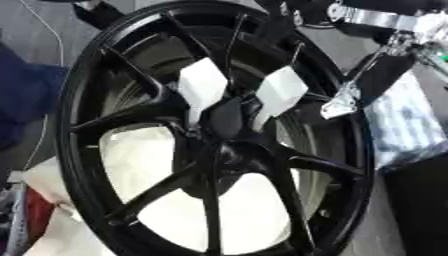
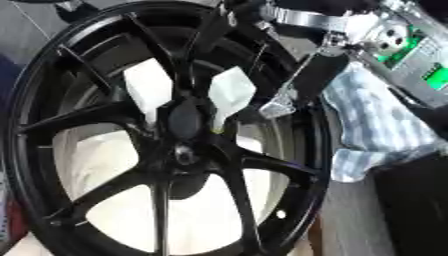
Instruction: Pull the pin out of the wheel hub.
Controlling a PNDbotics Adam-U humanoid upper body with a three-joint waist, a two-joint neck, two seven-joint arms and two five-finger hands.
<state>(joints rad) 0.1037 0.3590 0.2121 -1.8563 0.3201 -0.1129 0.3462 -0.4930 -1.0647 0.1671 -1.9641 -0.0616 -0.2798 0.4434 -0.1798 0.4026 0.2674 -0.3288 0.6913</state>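
A large black alloy wheel (image 1: 131, 107) stands tilted and fills both views, with white backing showing between its spokes. Its hub (image 2: 182, 150) sits near the middle, where a small pale glint shows; the pin itself I cannot make out. My right arm (image 2: 306, 80) comes in from the upper right, silver at the joint and black below, ending in a silver bracket (image 1: 339, 104) beside the rim. A dark rounded shape (image 2: 184, 119) lies over the hub just above its centre. It blends into the spokes, and I cannot tell whether it belongs to my right hand.
A blue-and-white checked cloth (image 2: 381, 117) hangs to the right of the wheel. A green circuit board (image 2: 411, 50) shows on the arm at the upper right. Dark blue fabric (image 1: 17, 95) is at the left edge, something red (image 1: 35, 215) at the lower left.
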